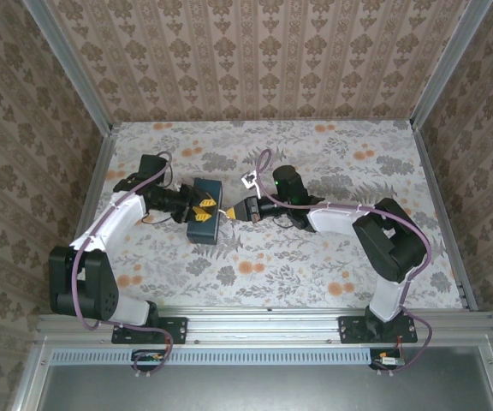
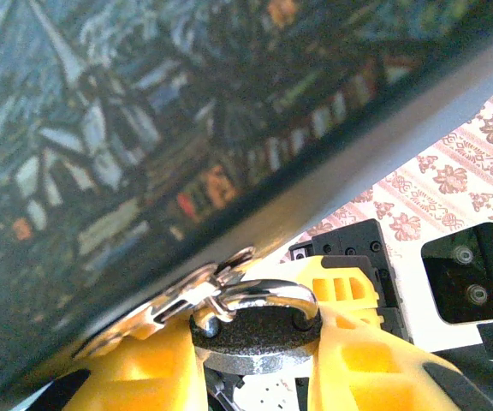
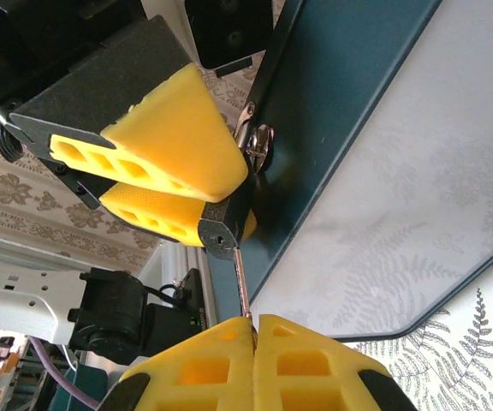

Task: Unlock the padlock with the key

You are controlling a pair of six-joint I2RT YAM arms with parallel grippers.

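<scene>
Left gripper (image 2: 255, 360) clamps the padlock (image 2: 257, 330) (hasped to a blue box (image 1: 204, 210)); right gripper (image 3: 253, 330) pinches the inserted key (image 3: 240, 282).

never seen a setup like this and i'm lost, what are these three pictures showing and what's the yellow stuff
This is a robot with two arms bolted at the near edge of a table covered in a floral cloth. The top picture looks down from above and behind them. The other two come from small cameras on each wrist, so they look along that arm's own fingers.

The yellow stuff is the soft padding on each gripper's fingers. On the table sits a dark teal box with a padlock hung on its latch. The left gripper is shut on the padlock's body, holding it steady. The right gripper is shut on a thin metal key, whose tip reaches the bottom of the padlock. Whether the key is fully in, I cannot tell.
</scene>
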